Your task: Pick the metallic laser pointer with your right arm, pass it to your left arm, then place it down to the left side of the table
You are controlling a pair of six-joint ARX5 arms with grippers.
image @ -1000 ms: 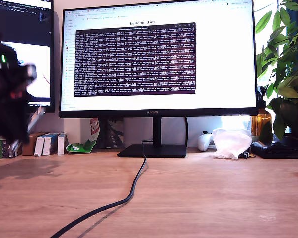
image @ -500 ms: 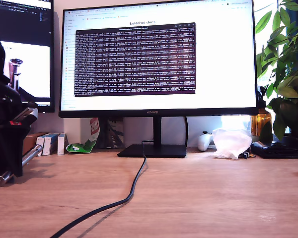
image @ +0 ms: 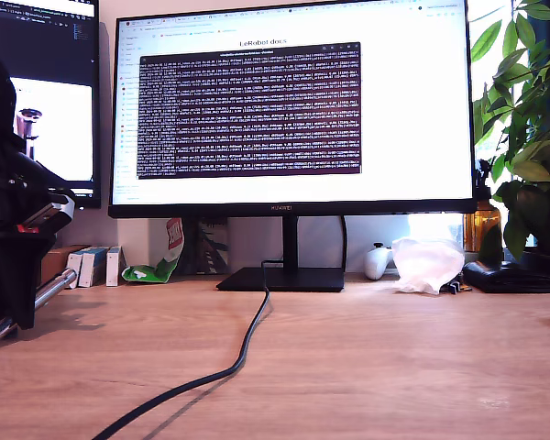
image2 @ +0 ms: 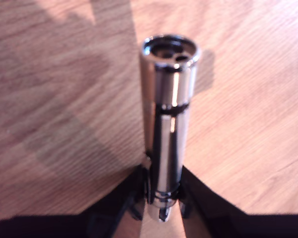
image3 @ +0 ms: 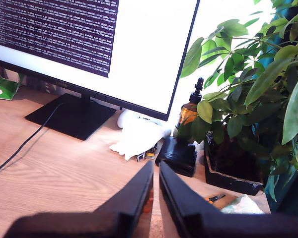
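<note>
My first claw is clamped on the rear end of the metallic laser pointer at the exterior view's left edge, just above the surface. Its long axis slants, lens end pointing down toward the wood. My second claw is pinched together, empty, off by the plant.

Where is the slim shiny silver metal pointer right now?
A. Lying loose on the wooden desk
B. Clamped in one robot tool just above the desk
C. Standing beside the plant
B: my first tool grips the slim shiny silver metal pointer near one end, over the light-brown wooden desk.
</note>
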